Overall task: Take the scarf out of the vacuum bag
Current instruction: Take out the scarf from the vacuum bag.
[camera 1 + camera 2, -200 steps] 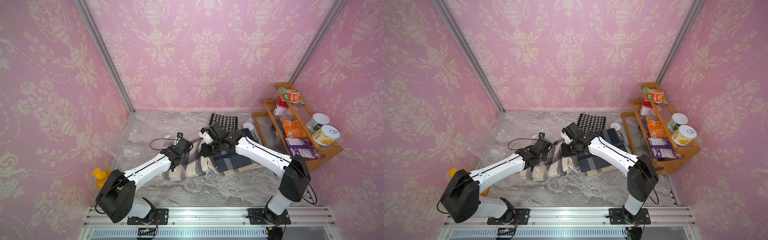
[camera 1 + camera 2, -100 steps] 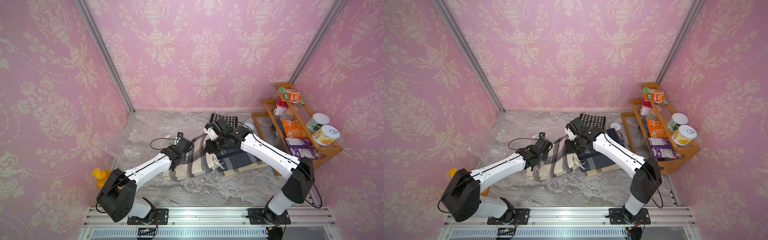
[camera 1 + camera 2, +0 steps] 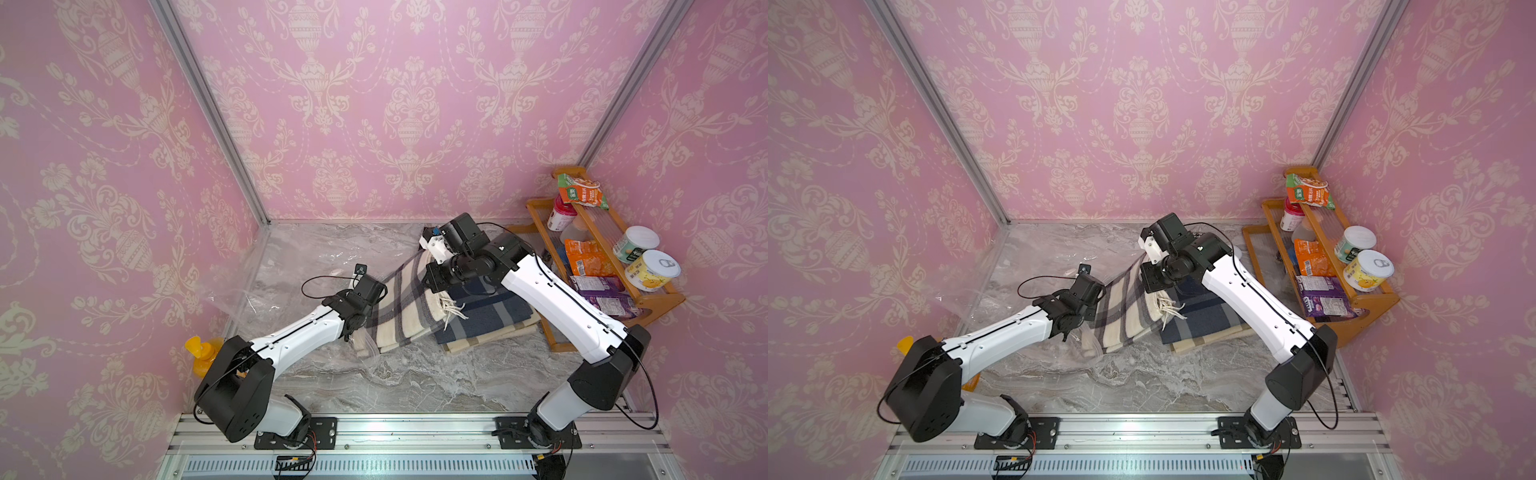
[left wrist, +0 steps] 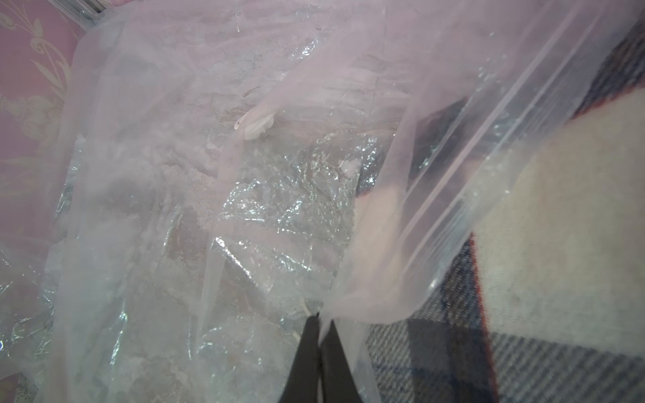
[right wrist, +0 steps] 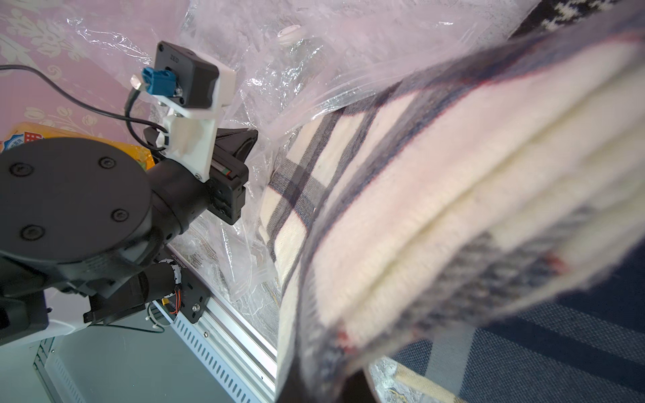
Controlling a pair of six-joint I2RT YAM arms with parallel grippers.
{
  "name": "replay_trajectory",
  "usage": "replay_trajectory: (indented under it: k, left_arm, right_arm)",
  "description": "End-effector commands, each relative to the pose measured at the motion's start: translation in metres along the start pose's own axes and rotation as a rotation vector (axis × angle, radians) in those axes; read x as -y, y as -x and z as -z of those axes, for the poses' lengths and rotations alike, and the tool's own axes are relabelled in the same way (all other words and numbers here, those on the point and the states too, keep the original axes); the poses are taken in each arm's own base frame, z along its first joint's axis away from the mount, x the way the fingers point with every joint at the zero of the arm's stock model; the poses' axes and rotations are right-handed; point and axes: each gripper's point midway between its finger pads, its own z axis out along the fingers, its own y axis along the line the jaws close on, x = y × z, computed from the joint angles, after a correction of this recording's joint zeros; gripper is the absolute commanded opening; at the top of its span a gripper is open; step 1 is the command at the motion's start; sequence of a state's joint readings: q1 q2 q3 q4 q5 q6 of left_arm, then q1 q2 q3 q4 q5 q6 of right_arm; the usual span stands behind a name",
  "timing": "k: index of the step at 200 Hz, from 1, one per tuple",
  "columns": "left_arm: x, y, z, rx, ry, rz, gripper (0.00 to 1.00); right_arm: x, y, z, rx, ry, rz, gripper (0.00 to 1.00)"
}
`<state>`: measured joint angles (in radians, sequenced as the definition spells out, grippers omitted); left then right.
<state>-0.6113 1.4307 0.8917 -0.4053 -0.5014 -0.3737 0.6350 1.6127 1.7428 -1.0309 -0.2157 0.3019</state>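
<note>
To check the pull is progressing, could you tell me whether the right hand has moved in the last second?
Yes. The right hand, gripping the plaid scarf, has shifted toward the wooden rack and back wall.

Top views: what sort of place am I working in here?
Likely a staged robot test booth: pink wallpaper panels held in aluminium posts, a marble-look tabletop with a metal mounting rail along its front, and a wooden snack rack.

In both top views, down from high onto grey marble tabletop (image 3: 374,386); from both wrists, close on cream plaid woollen scarf (image 4: 558,226).
</note>
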Motion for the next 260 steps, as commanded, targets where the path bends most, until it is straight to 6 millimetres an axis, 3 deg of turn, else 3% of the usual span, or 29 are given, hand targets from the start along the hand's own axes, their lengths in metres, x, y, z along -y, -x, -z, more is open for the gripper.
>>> replay_trajectory:
  k: [1,101,201,260]
  left_arm:
    - [0.001,0.009,0.004,0.012,-0.021,0.046,0.00]
    - [0.001,0.007,0.006,0.012,-0.038,0.061,0.00]
    - [0.000,0.006,0.008,0.012,-0.035,0.057,0.00]
    - [0.000,0.006,0.007,0.013,-0.036,0.059,0.00]
  right_arm:
    - [-0.002,0.004,0.029,0.039,0.016,0.033,0.00]
    - [0.009,0.002,0.077,0.033,0.010,0.072,0.00]
    - [0.003,0.022,0.118,0.136,0.039,0.097,0.00]
    - [0.014,0.012,0.141,0.123,-0.020,0.135,0.00]
